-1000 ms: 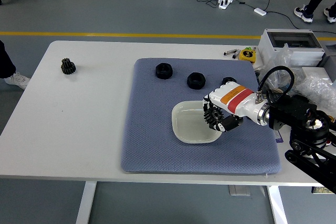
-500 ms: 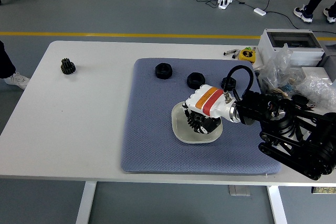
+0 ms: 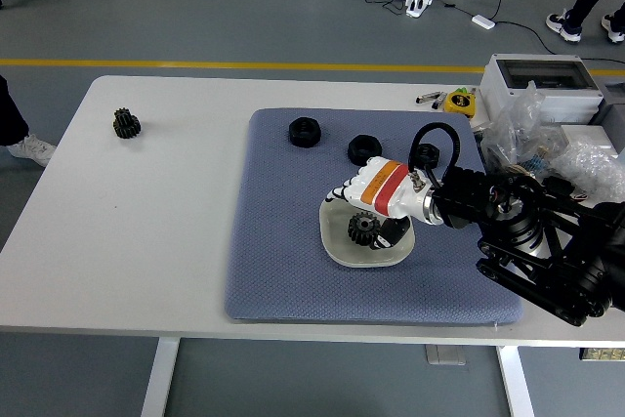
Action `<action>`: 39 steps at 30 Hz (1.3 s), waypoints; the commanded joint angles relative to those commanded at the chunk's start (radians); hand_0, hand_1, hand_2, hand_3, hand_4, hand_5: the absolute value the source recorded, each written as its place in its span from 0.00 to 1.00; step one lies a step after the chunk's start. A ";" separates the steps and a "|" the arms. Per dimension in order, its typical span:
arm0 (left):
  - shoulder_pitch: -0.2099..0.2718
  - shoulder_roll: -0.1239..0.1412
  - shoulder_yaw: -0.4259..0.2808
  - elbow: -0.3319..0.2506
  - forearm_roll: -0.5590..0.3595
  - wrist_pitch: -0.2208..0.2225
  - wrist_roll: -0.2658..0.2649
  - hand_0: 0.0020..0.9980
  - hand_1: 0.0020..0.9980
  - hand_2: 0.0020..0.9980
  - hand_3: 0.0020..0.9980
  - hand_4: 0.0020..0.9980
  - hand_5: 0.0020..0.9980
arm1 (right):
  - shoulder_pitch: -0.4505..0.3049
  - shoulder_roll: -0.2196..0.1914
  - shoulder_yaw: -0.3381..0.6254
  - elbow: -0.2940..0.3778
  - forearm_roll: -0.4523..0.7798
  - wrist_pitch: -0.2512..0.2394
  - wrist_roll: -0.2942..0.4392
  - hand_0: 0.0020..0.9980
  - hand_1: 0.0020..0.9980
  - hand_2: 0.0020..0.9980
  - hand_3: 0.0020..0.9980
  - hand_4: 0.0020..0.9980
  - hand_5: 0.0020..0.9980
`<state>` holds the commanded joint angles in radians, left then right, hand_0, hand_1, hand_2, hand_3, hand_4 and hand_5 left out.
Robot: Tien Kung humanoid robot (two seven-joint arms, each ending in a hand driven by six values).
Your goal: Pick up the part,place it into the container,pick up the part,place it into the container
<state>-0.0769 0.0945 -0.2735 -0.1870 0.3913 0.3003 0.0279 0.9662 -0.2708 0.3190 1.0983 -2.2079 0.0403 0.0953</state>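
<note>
A grey workshop floor crossed by a yellow line (image 3: 244,64) lies beyond a smooth white tabletop (image 3: 146,231), most of its right half covered by a blue-grey woven mat (image 3: 273,241) with rounded corners. Far to the left of the hand, alone on the bare tabletop, stands one small black toothed gear (image 3: 126,123). On the mat, up and to the left of the hand, lies a black ring-shaped part (image 3: 305,131); a second ring-shaped part (image 3: 363,148) sits just above the hand, and a third black part (image 3: 426,154), half hidden by a looping black cable (image 3: 437,134), lies up and to its right. That makes three black parts on the mat outside the dish, plus the lone gear on the left. A shallow, glossy, translucent white container (image 3: 337,241) with rounded corners rests on the mat under the hand. Inside it lies a black gear-shaped part (image 3: 363,228), teeth visible around its rim, directly below the right hand (image 3: 376,204) and just beside its dark fingertips. The hand, white-shelled with an orange and red band, comes in from the right on a black arm (image 3: 547,241); its fingers are opened out to the left, with the part uncovered between them and the thumb. At the far right, a grey plastic box (image 3: 537,80), crumpled clear plastic bags (image 3: 586,158) and a yellow tape measure (image 3: 459,102) crowd the tabletop edge.
</note>
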 joint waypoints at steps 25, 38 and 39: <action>-0.001 -0.003 -0.001 0.002 -0.001 0.001 0.000 0.66 0.69 0.63 0.56 0.60 0.49 | -0.075 -0.138 0.199 -0.117 0.154 0.052 -0.032 0.35 0.53 0.67 0.63 1.00 0.29; -0.003 -0.001 0.003 -0.003 -0.006 0.001 -0.001 0.66 0.70 0.63 0.56 0.60 0.49 | -0.091 -0.131 0.160 -0.248 0.221 0.011 -0.038 0.33 0.52 0.61 0.56 0.98 0.28; -0.003 -0.001 0.002 -0.003 -0.005 0.001 -0.001 0.66 0.70 0.63 0.56 0.60 0.49 | -0.092 -0.130 0.158 -0.253 0.228 0.007 -0.039 0.33 0.52 0.61 0.56 0.98 0.28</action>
<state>-0.0801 0.0932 -0.2712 -0.1899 0.3865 0.3010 0.0271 0.8743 -0.4011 0.4770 0.8454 -1.9802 0.0470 0.0566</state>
